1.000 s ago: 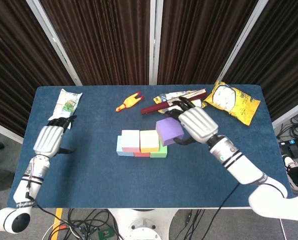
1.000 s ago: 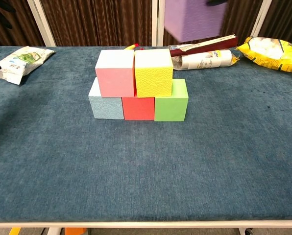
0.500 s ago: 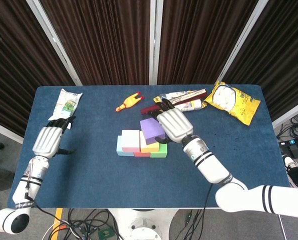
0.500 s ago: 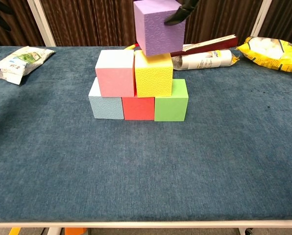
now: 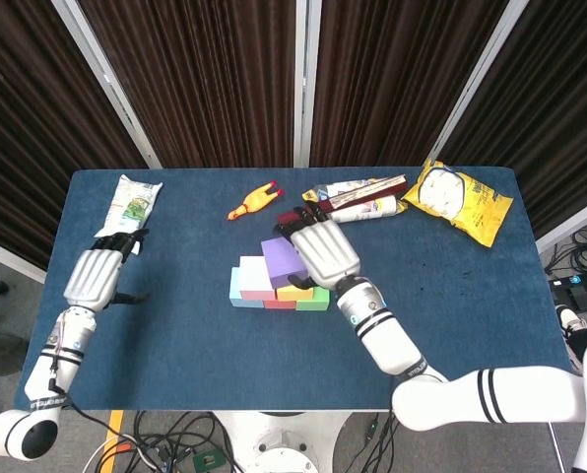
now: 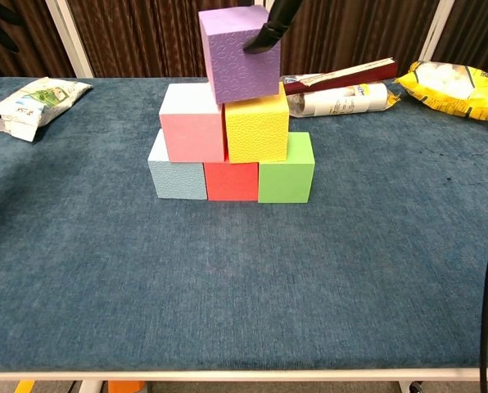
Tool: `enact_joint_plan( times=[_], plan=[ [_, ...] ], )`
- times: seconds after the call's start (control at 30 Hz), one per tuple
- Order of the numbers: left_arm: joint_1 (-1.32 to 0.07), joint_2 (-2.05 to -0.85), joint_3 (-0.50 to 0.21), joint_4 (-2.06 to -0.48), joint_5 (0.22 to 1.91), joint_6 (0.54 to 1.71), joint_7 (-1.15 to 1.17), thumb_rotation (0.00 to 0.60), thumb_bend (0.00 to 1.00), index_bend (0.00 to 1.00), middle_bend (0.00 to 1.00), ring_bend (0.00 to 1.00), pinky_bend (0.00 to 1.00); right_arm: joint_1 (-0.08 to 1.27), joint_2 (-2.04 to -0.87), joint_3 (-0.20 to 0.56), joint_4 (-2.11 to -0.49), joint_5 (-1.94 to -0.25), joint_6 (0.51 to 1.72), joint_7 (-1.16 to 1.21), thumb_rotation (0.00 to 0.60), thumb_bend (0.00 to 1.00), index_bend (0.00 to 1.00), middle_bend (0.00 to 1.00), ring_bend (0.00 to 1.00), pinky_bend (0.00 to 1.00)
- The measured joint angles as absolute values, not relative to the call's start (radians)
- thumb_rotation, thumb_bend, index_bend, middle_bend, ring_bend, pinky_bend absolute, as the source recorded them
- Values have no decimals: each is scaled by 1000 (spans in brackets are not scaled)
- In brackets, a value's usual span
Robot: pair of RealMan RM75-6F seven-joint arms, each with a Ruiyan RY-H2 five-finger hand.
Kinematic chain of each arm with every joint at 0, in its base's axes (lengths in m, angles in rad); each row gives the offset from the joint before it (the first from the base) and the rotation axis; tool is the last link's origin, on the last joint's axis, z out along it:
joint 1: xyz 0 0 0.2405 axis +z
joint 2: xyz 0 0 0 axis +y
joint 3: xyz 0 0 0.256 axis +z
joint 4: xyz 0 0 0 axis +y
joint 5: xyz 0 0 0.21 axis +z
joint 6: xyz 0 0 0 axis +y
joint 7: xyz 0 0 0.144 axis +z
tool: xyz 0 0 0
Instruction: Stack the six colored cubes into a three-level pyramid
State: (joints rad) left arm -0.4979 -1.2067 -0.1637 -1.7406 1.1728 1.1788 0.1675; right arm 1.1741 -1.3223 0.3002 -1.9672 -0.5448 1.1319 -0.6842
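Purple cube (image 6: 239,52) shifted left, right hand (image 5: 323,251) (mostly cropped)

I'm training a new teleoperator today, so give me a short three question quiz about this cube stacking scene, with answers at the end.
1. True or false: the purple cube is held by the right hand.
2. Which cube sits at the right end of the bottom row in the chest view? A) light blue cube B) red cube C) green cube
3. Fill in: the purple cube is over the seam between the pink cube and the ______ cube.

Key
1. True; the left hand rests apart near the table's left edge.
2. C, the green cube; the red cube is in the middle and the light blue cube at the left.
3. Yellow; the yellow cube.
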Motion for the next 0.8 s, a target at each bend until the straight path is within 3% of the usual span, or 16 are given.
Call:
enact_joint_plan(
  times=[0.8],
  plan=[
    [-494,-1215,-166,-1719,1177,1158,146,600,43,136,202,132,198,1226,-1435,327,-1938,-485,1238,-760,600,101,163,368,92,0]
  ],
)
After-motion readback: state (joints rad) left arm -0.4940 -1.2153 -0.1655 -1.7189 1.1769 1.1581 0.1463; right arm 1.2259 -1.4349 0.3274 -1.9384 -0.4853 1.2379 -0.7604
